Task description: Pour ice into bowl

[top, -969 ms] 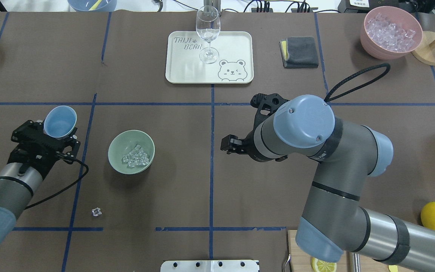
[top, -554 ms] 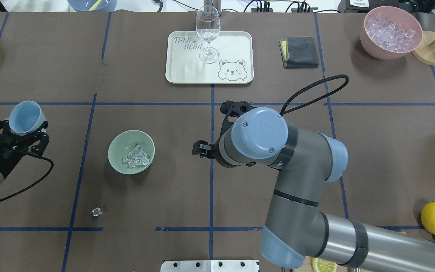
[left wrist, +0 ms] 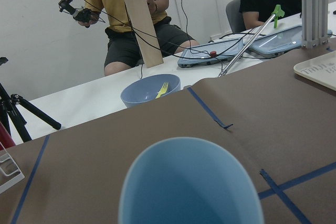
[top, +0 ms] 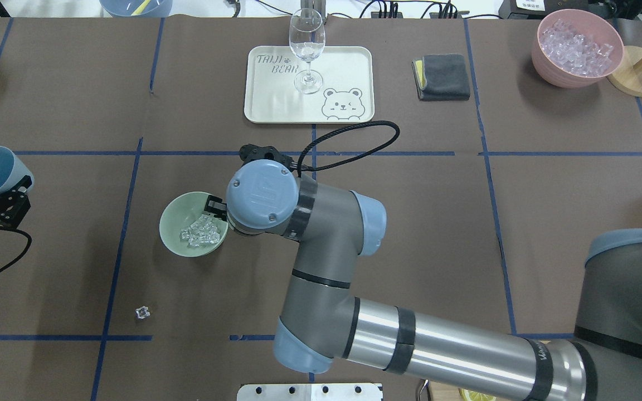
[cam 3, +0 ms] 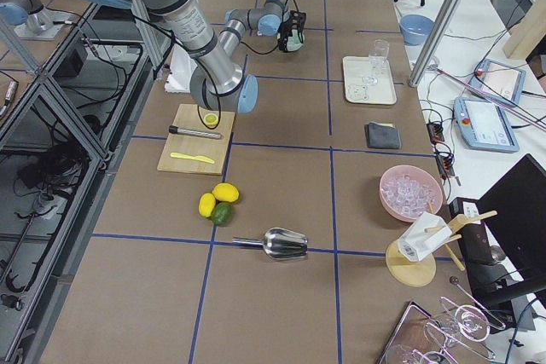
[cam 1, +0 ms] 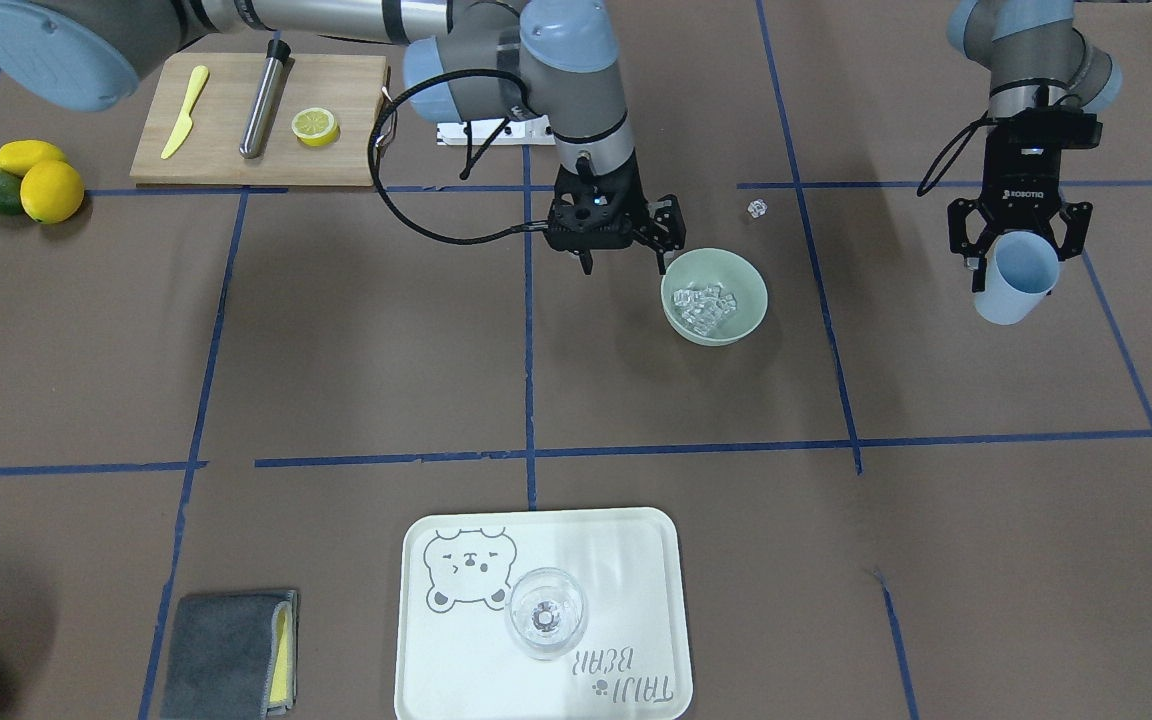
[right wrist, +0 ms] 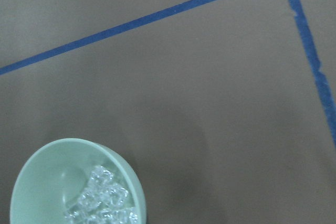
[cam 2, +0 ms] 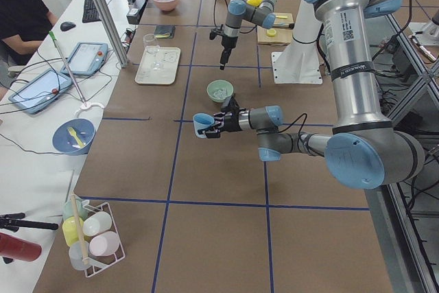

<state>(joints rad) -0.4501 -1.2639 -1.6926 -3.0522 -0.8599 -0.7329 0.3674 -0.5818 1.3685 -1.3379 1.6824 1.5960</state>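
The pale mint-green bowl [top: 170, 223] stands left of the table's middle with several clear ice cubes [top: 203, 234] in it. It also shows in the front view [cam 1: 751, 300] and the right wrist view [right wrist: 52, 182]. One loose ice cube [top: 142, 312] lies on the table nearer the robot. My right gripper [cam 1: 624, 262] is open and empty, right beside the bowl, with one finger at its rim. My left gripper [cam 1: 1018, 262] is shut on the light blue cup [cam 1: 1016, 285], well off to the bowl's left. No ice shows in the cup [left wrist: 191, 182].
A cream tray [top: 349, 61] with a clear stemmed glass [top: 306, 50] stands at the far middle. A grey cloth [top: 442, 76] and a pink bowl of ice [top: 577, 47] are at the far right. A cutting board [cam 1: 226, 110] and lemons [cam 1: 51, 190] lie near the robot's right.
My right arm has swept left from the table's middle to the bowl's right rim. My left arm has drawn away to the left with the blue cup.
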